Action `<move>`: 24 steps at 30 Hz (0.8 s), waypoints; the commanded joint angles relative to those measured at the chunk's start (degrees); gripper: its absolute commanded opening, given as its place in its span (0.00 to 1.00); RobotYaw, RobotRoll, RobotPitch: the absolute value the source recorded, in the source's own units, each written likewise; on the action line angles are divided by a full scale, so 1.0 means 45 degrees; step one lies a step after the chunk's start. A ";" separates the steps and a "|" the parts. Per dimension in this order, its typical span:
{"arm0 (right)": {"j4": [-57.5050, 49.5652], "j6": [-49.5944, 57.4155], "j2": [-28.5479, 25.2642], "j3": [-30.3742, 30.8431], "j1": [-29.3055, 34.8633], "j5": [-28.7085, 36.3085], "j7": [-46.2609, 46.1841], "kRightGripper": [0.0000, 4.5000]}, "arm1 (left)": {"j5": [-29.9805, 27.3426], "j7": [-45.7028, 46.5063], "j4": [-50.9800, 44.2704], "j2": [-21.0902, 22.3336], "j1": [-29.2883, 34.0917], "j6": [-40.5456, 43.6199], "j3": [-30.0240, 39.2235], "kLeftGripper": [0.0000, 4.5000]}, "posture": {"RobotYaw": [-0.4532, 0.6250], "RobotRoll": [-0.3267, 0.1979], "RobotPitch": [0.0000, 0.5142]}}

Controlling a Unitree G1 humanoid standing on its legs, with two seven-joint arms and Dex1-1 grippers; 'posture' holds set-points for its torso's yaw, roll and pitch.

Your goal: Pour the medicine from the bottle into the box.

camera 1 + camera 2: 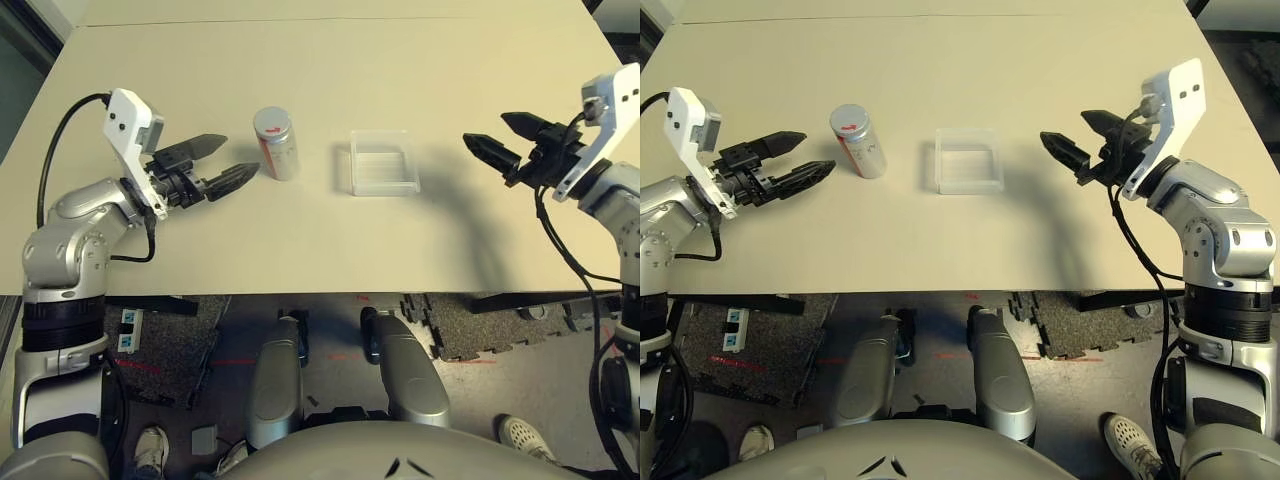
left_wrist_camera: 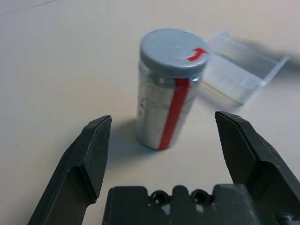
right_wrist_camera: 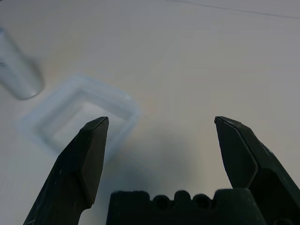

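Going L to R: my L gripper (image 1: 217, 161) is hovering over the L part of the table (image 1: 330, 240), its fingers standing wide apart w/ nothing between them, tips pointing toward the bottle (image 1: 280, 148). Btl is standing upright just R of those fingertips, close but not touching; from the L wrist cam I'm seeing it beyond the tips, roughly centred on the gap. Its grey cap (image 2: 174, 52) is sitting on top, red arrow showing, & a red stripe is running down the side. Next, the box (image 1: 384, 170), clear plastic, is resting on the table R of the btl, a small gap separating the two; its open side is facing up. Then my R gripper (image 1: 493, 138) is hanging well R of the box, pointing back L toward it, fingers also wide apart & empty; it's touching neither box nor btl. I'm not making out any meds, so can't tell what's inside the btl.
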 commanded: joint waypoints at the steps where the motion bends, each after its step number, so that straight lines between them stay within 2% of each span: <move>1: -0.0951 0.0758 0.0179 0.0472 0.0013 0.0523 0.0082 1.00 | 0.0662 -0.0418 0.1194 -0.0288 -0.0442 -0.0921 -0.0686 0.99 | 0.40 0.62 0.49; 14: -0.2857 0.1942 0.0511 0.1269 -0.0541 0.1087 -0.0279 1.00 | 0.1902 -0.0982 0.4947 -0.1999 -0.2501 -0.3217 -0.1815 0.99 | 0.30 0.62 0.48; 23: -0.3278 0.2166 0.0721 0.1426 -0.0542 0.1157 -0.0573 1.00 | 0.2510 -0.1229 0.6676 -0.2512 -0.3079 -0.4280 -0.1972 0.99 | 0.28 0.62 0.47; 24: -0.3283 0.2152 0.0728 0.1415 -0.0525 0.1141 -0.0571 1.00 | 0.2590 -0.1223 0.6782 -0.2537 -0.3085 -0.4433 -0.1966 0.95 | 0.28 0.62 0.47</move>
